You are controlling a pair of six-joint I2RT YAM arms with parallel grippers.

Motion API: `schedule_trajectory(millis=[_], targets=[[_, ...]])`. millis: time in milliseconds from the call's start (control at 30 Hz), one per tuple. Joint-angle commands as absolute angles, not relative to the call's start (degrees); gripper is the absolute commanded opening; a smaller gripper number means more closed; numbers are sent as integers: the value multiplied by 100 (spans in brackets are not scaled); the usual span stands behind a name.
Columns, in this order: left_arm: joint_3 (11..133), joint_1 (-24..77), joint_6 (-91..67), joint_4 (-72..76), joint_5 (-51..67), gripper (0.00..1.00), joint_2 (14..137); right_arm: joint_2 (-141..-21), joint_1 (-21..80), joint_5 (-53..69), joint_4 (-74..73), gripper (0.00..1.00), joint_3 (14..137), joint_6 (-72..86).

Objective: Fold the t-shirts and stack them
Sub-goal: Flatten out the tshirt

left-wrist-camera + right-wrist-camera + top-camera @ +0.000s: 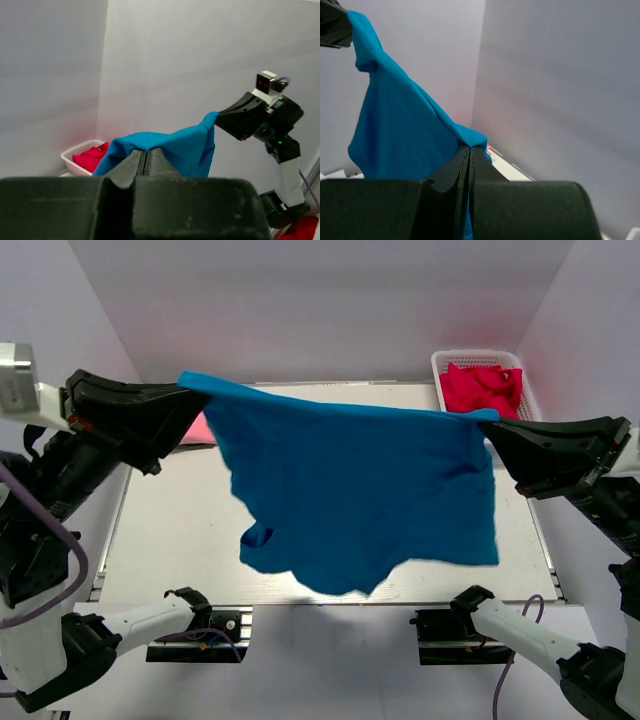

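My left gripper [182, 388] and right gripper [488, 428] are each pinched tight on a top corner of the blue shirt [360, 490]. It hangs spread between them above the table [160, 540]. It looks like light, limp cotton that will sag and swing, so I judge the corners the best holds.

One blue shirt [360, 490], one pink shirt [201, 429], one white basket [441, 367] holding one heap of red cloth [485, 388], and one desk [170, 540]. Two robot arms carry two tools: the left tool [188, 392] and the right tool [488, 426].
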State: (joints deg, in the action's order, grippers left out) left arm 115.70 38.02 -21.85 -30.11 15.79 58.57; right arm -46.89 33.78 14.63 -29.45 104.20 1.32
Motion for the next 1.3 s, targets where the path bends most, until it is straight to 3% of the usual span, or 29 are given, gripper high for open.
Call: schedule_trajectory(millis=[0,200,400,500,600,733,767,833,867,900,967,1000,1167,1267], targets=[[11532,3744,-2101,-3059,1433,0,5871,-4895,3340,1679,-2629,0,10241,62],[10708,3744,-2048,-3059,477,0,6116,-5211,3349,933,-2110,0,9195,264],[8984,3744,-2328,-2654,-2549,0,6748,-5929,3366,-568,-1048,0,7342,702],[8422,3691,-2741,-2654,-3809,0,7644,-6493,3349,-1115,-651,0,6691,1035],[8367,3349,-3119,-2952,-3867,0,8970,-7504,3349,-1415,-484,0,6425,1291],[9478,2674,-3436,-3373,-3683,0,10824,-9621,3322,-1835,-771,0,6915,1362],[9805,2576,-3489,-3740,-3517,0,11176,-9885,3314,-2089,-1087,7,7535,1415],[10865,2435,-3489,-4164,-3420,14,12097,-10728,3305,-2320,-1545,24,8205,1433],[11185,2382,-3489,-4531,-3419,26,12294,-10871,3279,-2346,-1843,51,8600,1450],[11423,2321,-3428,-4640,-3349,61,12426,-11063,3287,-2373,-2028,61,8718,1459],[11681,2320,-3244,-4641,-3201,92,12428,-11049,3287,-2373,-2118,90,8938,1450],[11628,2320,-3191,-4545,-3130,100,12315,-11013,3296,-2399,-2136,90,8938,1459],[10347,2320,-3076,-4210,-2630,100,11007,-10006,3313,-2295,-2530,90,8640,1801],[9118,2443,-3076,-4009,-2260,100,9751,-9153,3314,-1812,-2575,90,7668,2030]])
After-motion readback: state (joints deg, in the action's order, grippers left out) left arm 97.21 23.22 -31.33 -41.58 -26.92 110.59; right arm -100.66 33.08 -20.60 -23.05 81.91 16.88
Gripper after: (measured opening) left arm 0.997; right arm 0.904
